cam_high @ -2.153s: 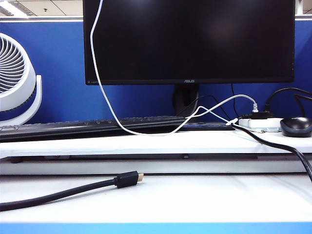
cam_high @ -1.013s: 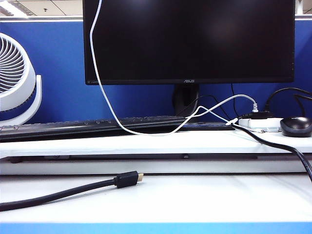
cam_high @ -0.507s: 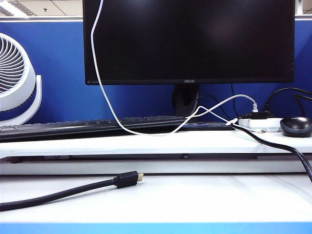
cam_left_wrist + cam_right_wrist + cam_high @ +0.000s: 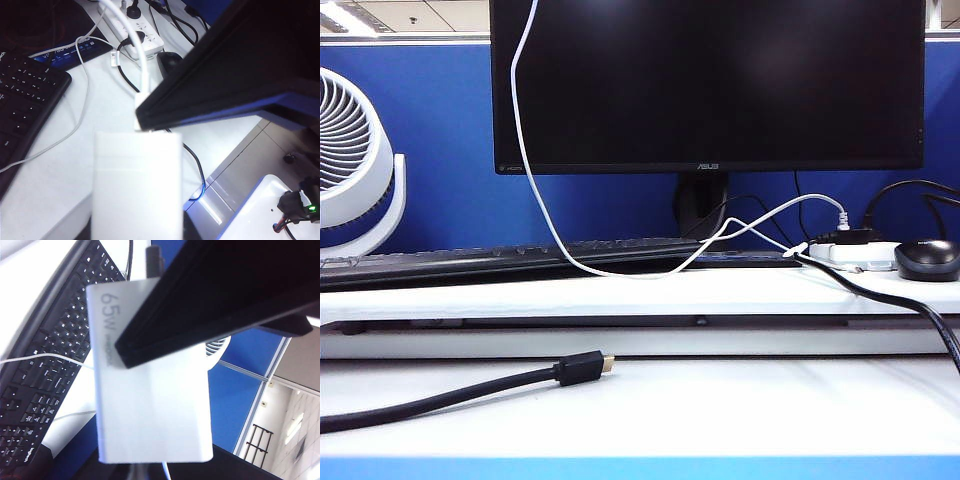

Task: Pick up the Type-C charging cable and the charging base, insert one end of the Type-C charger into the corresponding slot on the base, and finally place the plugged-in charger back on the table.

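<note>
The charging base (image 4: 136, 180), a white glossy block, fills the foreground of the left wrist view, and my left gripper (image 4: 137, 225) is shut on it. At the block's far end sits the white connector (image 4: 141, 107) of the Type-C charging cable (image 4: 535, 200). In the right wrist view the same block (image 4: 150, 405), marked 65W, hangs right before my right gripper (image 4: 150, 472), with the thin cable (image 4: 165, 471) running out beneath it. That gripper's fingers are hidden in this view. Neither gripper shows in the exterior view. There the cable hangs down from above the frame.
The other gripper has its dark finger (image 4: 225, 75) crossing close in front in each wrist view. On the shelf (image 4: 620, 295) lie a keyboard (image 4: 470, 260), a power strip (image 4: 855, 255) and a mouse (image 4: 927, 258). A black gold-tipped cable (image 4: 582, 368) lies on the table (image 4: 720, 410). A fan (image 4: 355, 170) stands left.
The upper part of the hanging white cable has swung slightly to the right. Nothing else has visibly moved.
</note>
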Controlling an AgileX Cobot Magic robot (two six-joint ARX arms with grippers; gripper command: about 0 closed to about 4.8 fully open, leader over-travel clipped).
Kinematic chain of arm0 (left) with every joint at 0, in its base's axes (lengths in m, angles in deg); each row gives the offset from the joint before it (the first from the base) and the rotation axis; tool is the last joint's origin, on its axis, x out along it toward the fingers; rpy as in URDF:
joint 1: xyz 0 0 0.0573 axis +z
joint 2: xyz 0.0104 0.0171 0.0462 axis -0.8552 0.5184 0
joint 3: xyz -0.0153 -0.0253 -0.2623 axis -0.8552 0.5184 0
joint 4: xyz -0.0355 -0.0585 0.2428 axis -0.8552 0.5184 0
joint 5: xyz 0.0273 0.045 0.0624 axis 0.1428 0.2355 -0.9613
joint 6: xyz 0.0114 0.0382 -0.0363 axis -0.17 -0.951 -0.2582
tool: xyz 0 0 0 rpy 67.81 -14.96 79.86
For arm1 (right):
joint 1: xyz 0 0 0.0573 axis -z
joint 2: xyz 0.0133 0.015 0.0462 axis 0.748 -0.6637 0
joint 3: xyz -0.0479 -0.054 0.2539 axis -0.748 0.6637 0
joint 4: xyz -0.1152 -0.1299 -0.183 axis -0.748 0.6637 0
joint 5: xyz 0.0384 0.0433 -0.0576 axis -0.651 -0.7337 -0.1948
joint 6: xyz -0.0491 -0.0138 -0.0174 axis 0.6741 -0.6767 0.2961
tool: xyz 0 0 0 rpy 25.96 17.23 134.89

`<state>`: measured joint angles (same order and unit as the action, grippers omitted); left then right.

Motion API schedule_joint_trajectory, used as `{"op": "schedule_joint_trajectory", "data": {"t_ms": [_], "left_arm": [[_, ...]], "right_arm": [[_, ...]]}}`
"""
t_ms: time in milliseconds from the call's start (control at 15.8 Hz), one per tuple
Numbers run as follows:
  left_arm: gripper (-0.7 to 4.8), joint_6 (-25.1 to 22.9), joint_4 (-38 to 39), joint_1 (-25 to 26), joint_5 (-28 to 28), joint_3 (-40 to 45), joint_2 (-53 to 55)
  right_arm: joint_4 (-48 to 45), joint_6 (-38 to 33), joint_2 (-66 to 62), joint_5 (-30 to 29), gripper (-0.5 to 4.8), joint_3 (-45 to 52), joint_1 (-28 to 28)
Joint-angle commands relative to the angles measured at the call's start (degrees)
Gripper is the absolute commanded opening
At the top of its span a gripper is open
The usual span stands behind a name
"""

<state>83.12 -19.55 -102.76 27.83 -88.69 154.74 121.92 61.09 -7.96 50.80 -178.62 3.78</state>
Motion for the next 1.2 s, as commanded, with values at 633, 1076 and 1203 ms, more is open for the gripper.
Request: {"op": "schedule_joint_trajectory", "data": {"t_ms": [633,1076,1203], "left_arm": [[-0.05,0.04,-12.81,0.59,-2.27,-0.72,0.44],[-0.05,-0.02,-12.81,0.59,-2.32,-0.72,0.46],[-0.05,-0.17,-12.79,0.59,-2.34,-0.72,0.46]], "right_arm": [[6.69,-1.27,-0.04,-8.70,0.99,0.26,-1.86],[10.01,-1.25,0.46,-1.75,0.99,0.26,-1.81],[12.09,-1.25,0.90,2.34,0.99,0.24,-1.81]]}}
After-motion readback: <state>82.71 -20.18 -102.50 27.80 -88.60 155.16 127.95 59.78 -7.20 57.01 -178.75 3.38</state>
